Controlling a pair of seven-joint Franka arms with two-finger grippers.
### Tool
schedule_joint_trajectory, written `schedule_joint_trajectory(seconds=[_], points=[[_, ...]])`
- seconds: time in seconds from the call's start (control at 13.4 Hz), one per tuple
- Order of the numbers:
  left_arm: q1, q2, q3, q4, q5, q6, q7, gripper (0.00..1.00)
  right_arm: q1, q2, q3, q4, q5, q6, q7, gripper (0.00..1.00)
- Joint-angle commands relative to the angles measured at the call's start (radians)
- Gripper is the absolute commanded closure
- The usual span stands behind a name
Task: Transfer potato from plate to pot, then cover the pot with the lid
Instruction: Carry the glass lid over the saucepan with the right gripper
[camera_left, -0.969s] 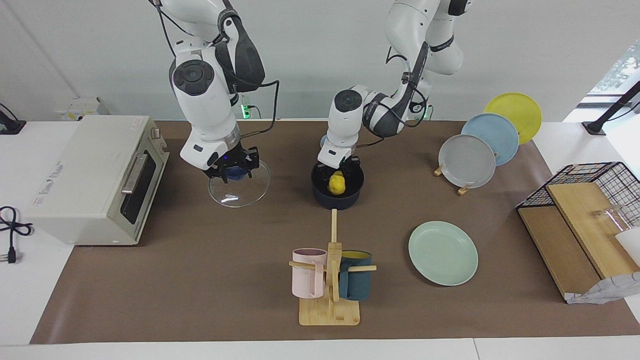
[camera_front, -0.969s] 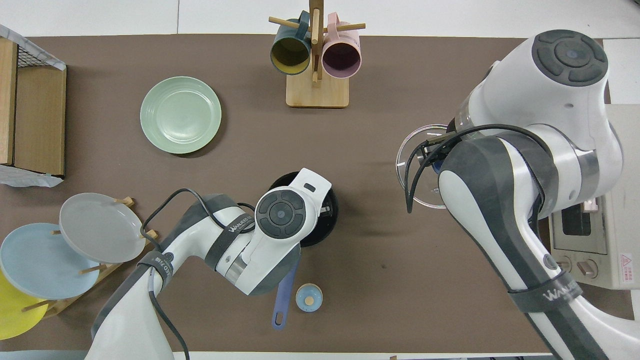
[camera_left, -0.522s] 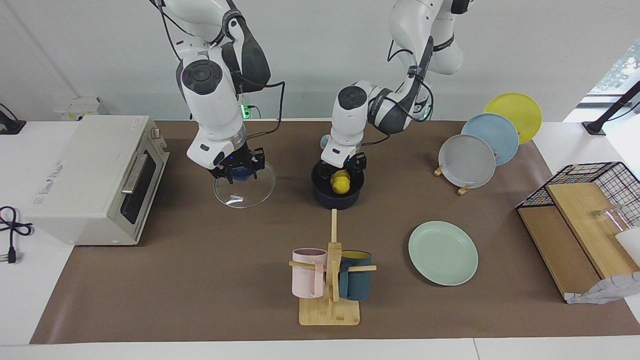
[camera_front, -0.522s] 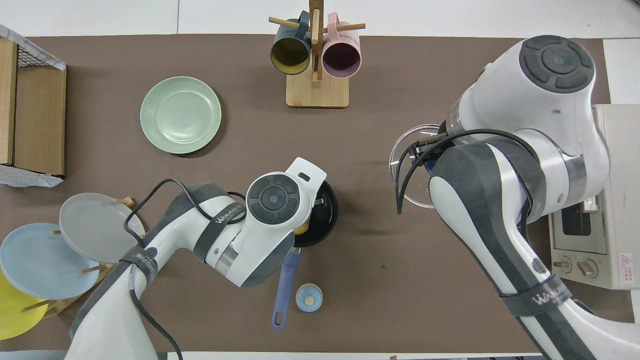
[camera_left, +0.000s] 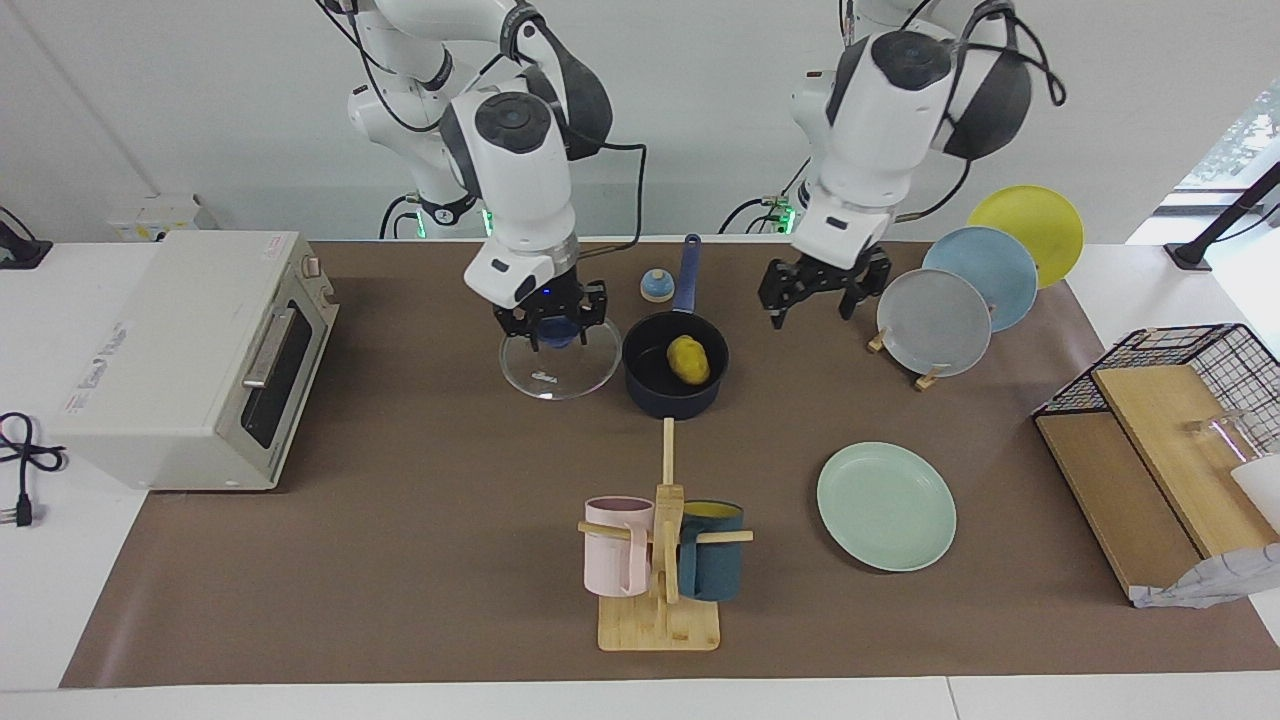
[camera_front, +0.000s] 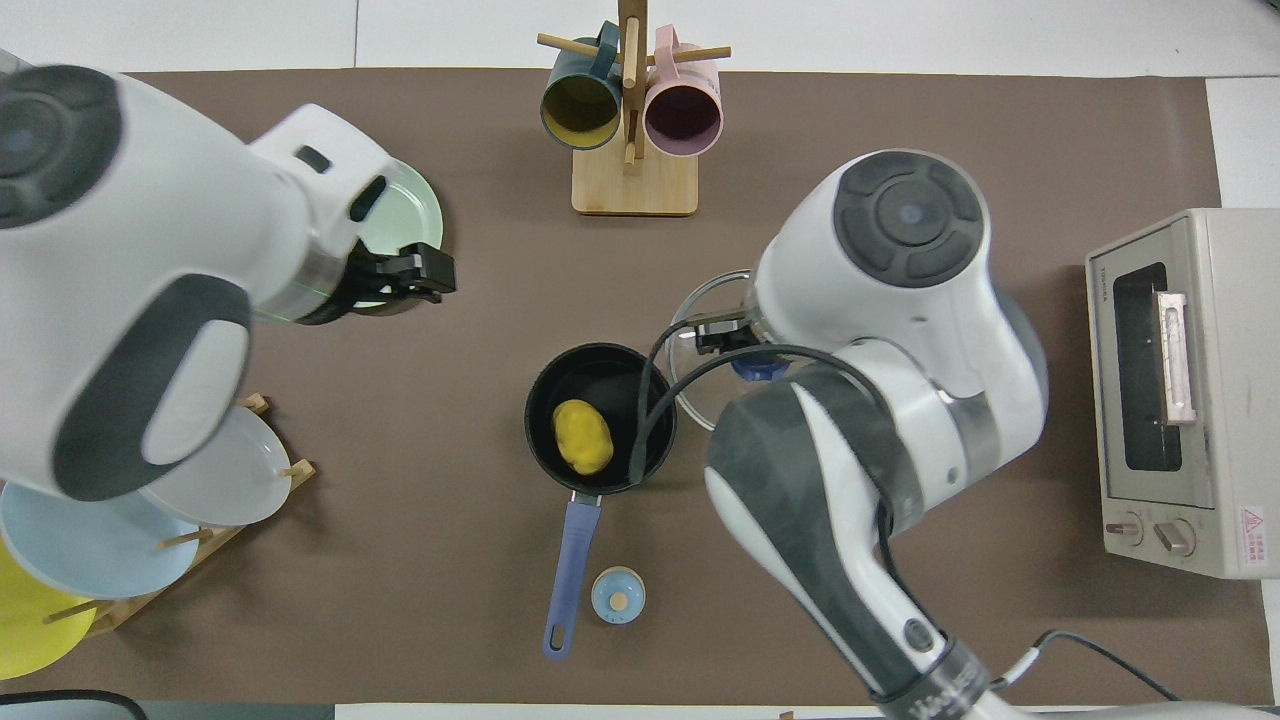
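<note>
- Bench (camera_left: 400, 560): brown mat, both arms raised over it.
- Plate (camera_left: 886, 506): bare, flat on the bench, well apart from both claws.
- Lid (camera_left: 560, 362): hangs from the right claw (camera_left: 549, 325), which is clamped on its blue knob; lid edge just beside the pot.
- Pot (camera_left: 675, 378): between the two claws, uncovered.
- Left claw (camera_left: 822, 287): fingers spread, holding nothing, up in the air beside the pot.
- Potato (camera_left: 688, 360): lies inside the pot.

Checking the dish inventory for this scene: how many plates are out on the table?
4. A green plate lies flat near the mug stand. Grey, blue and yellow plates stand upright in a rack at the left arm's end. None seems hidden.
</note>
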Motion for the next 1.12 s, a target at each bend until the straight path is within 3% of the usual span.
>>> schedule_joint_trajectory(seconds=[0.0, 0.22, 0.6, 1.04], points=[[0.152, -0.002, -0.008, 0.068, 0.004, -0.101, 0.230, 0.00, 0.091, 0.067, -0.001, 0.054, 0.009, 0.039, 0.120, 1.00], [0.257, -0.026, -0.014, 0.066, 0.007, -0.118, 0.375, 0.00, 0.176, 0.183, -0.002, 0.144, -0.008, 0.039, 0.197, 1.00], [0.261, -0.028, -0.008, 0.068, 0.009, -0.158, 0.369, 0.00, 0.206, 0.208, -0.001, 0.131, -0.008, 0.041, 0.202, 1.00], [0.260, -0.103, 0.006, 0.033, 0.009, -0.169, 0.363, 0.00, 0.202, 0.206, -0.001, 0.098, -0.001, 0.039, 0.200, 1.00]])
